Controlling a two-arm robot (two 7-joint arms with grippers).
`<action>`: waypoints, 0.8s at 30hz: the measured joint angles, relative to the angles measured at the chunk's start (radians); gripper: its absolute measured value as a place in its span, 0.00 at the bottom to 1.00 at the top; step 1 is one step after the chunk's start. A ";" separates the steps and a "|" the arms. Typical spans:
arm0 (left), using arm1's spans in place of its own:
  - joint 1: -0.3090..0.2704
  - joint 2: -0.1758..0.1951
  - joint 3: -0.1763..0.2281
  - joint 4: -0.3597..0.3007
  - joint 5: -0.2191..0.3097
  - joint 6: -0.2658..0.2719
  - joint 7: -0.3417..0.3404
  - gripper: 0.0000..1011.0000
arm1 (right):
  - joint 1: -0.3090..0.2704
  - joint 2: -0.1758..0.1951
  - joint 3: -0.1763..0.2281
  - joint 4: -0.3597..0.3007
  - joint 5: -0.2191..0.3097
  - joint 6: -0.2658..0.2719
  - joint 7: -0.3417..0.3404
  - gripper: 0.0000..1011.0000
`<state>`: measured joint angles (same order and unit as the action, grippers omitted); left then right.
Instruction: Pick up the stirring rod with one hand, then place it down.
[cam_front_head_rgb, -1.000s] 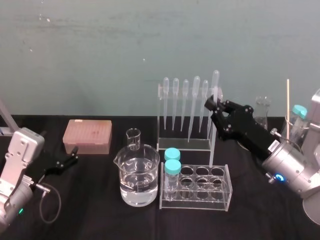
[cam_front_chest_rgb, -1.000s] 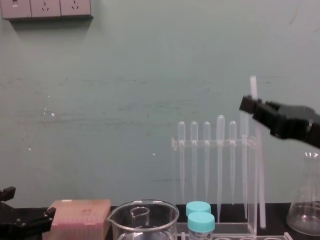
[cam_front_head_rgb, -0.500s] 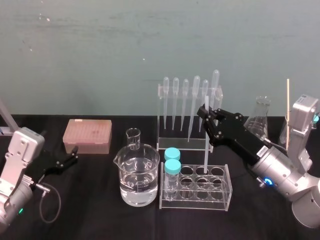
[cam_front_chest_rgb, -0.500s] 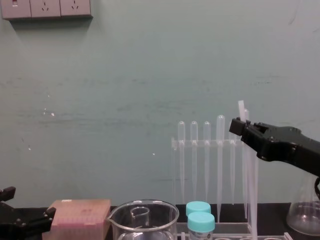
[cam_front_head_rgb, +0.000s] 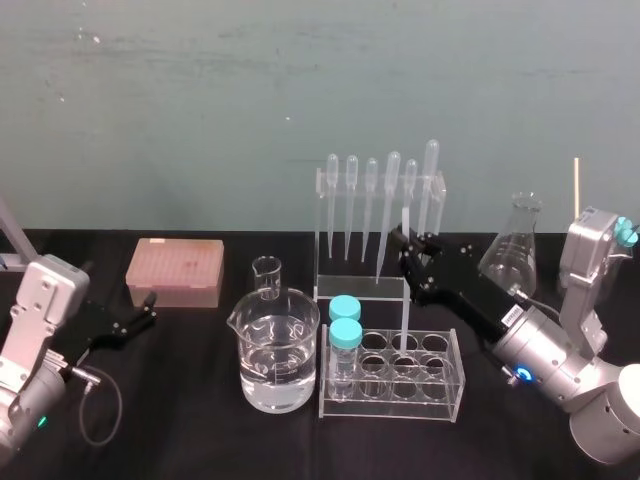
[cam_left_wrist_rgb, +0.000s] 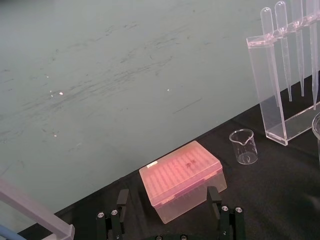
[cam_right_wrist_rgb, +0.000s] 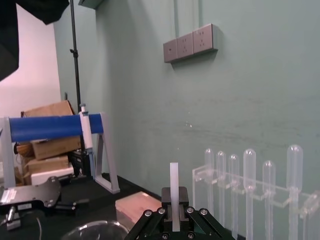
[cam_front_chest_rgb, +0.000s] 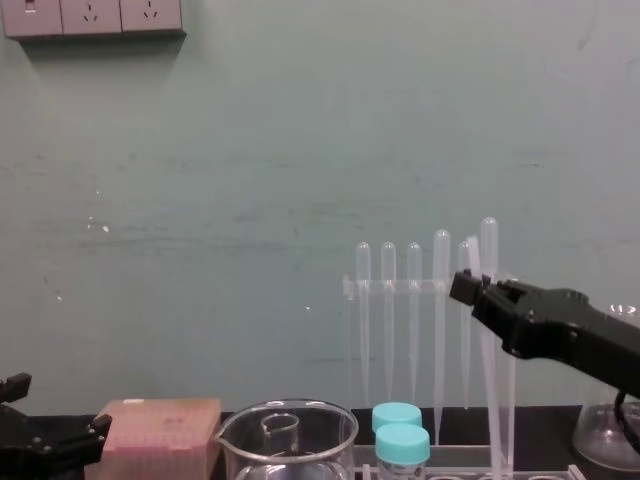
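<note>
The stirring rod (cam_front_head_rgb: 404, 285) is a thin translucent-white stick, standing nearly upright in front of the pipette rack (cam_front_head_rgb: 335, 285). My right gripper (cam_front_head_rgb: 409, 248), black and elongated, is shut on the stirring rod near its upper end. The rod's lower end reaches down to a hole of the clear test-tube rack (cam_front_head_rgb: 455, 392). In the chest view the right gripper (cam_front_chest_rgb: 466, 289) holds the stirring rod (cam_front_chest_rgb: 488, 400) slightly tilted. In the right wrist view the stirring rod (cam_right_wrist_rgb: 174, 186) sticks up between the closed jaws. My left gripper (cam_front_head_rgb: 140, 318) rests low at the left, open and holding nothing.
A large beaker of water (cam_front_head_rgb: 277, 350) and a small beaker (cam_front_head_rgb: 266, 276) stand left of the tube rack. Two teal-capped tubes (cam_front_head_rgb: 345, 322) fill its left holes. A pink tip box (cam_front_head_rgb: 175, 272) sits at the back left, a conical flask (cam_front_head_rgb: 514, 245) at the back right.
My right gripper has come down and to the left with the stirring rod. The rod's lower end has dropped to the test-tube rack. The left arm has stayed still.
</note>
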<state>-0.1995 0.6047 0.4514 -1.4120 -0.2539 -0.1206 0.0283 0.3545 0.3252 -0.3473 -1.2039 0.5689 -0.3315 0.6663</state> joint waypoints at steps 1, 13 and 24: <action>0.000 0.000 0.000 0.000 0.000 0.000 0.000 0.99 | 0.000 0.000 -0.001 0.006 -0.004 0.000 0.000 0.07; 0.000 0.000 0.000 0.000 0.000 0.000 0.000 0.99 | -0.004 -0.008 -0.004 0.048 -0.028 0.001 -0.005 0.07; 0.000 0.000 0.000 0.000 0.000 0.000 0.000 0.99 | -0.010 -0.013 -0.002 0.055 -0.035 0.008 -0.013 0.07</action>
<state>-0.1995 0.6047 0.4514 -1.4120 -0.2539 -0.1205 0.0283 0.3444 0.3124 -0.3494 -1.1488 0.5337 -0.3233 0.6531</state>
